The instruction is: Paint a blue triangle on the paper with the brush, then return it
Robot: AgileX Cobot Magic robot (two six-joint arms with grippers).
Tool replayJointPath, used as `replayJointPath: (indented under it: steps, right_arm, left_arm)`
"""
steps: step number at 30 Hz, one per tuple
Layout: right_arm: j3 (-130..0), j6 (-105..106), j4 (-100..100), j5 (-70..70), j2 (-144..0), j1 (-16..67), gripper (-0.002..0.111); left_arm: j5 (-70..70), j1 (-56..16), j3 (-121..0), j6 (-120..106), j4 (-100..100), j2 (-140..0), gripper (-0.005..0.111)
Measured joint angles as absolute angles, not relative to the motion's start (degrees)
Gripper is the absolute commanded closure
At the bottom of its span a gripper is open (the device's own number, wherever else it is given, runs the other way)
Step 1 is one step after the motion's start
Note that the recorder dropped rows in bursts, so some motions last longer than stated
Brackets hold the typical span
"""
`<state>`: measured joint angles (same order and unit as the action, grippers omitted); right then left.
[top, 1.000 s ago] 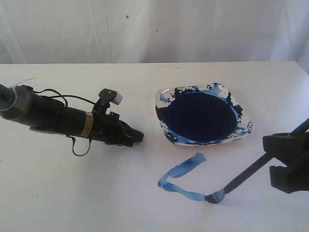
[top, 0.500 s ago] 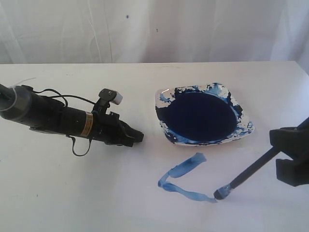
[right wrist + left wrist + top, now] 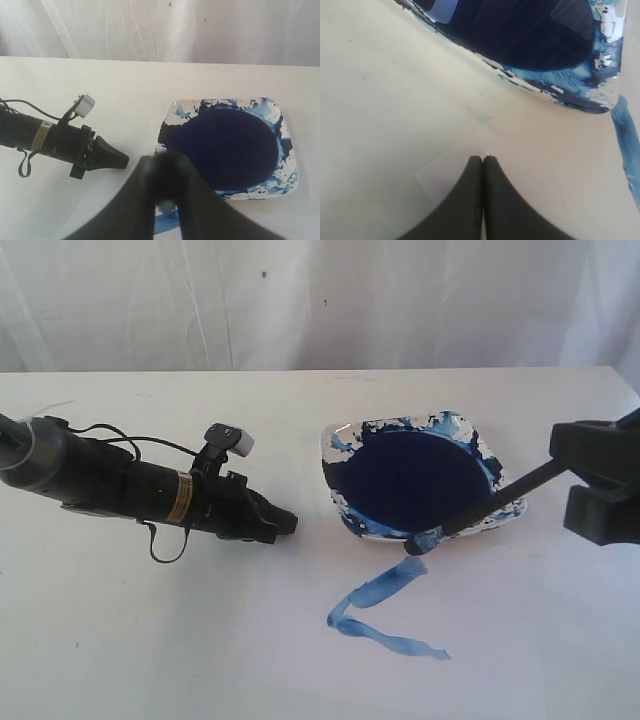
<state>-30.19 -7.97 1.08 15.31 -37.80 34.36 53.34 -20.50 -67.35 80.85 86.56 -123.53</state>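
The brush (image 3: 480,508) is a thin black stick slanting down from my right gripper (image 3: 582,480), which is shut on its shaft. Its blue-stained tip (image 3: 420,541) is at the dish's near rim, by the top end of the upper stroke. The blue triangle (image 3: 385,586) shows as two streaky strokes joined at a left corner and open on the right, on the paper (image 3: 200,640). In the right wrist view the right gripper (image 3: 166,163) hides most of the brush (image 3: 167,175). My left gripper (image 3: 287,523) is held shut a little above the table, left of the dish, its left gripper (image 3: 483,159) holding nothing.
A white dish (image 3: 340,477) with a dark navy paint pool (image 3: 418,480) stands behind the strokes; its smeared rim (image 3: 570,95) is close to the left gripper. The left arm (image 3: 120,485) with its cables stretches across the left side. A wrinkled white curtain (image 3: 320,300) hangs behind.
The brush tip has lifted from the right end of the lower stroke and moved back to the dish's near rim. The right gripper has moved away from the front edge. The left arm is still.
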Motion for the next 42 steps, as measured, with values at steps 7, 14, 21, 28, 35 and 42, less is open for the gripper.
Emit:
replayJointPath:
  steps: [7, 14, 21, 28, 35, 42]
  right_arm:
    - [-30.2, -8.1, 1.1, 11.8, -45.7, 34.4, 0.108]
    - [-30.2, -8.2, 1.1, 6.7, -51.8, 34.4, 0.108]
    - [-30.2, -8.1, 1.1, 5.0, -53.1, 34.4, 0.108]
    - [-30.2, -8.1, 0.6, 5.9, -53.1, 34.4, 0.108]
    - [-30.2, -8.1, -0.3, 6.0, -53.1, 34.4, 0.108]
    - [-30.2, -8.0, -1.7, 6.3, -53.1, 34.4, 0.108]
  left_arm:
    - [53.3, -20.5, -67.3, 80.8, 86.6, -123.5, 0.107]
    - [53.3, -20.5, -67.3, 80.8, 86.6, -123.5, 0.107]
    - [53.3, -20.5, -67.3, 80.8, 86.6, -123.5, 0.107]
    - [53.3, -20.5, -67.3, 80.8, 86.6, -123.5, 0.107]
    - [53.3, -20.5, -67.3, 80.8, 86.6, -123.5, 0.107]
    - [53.3, -20.5, -67.3, 80.8, 86.6, -123.5, 0.107]
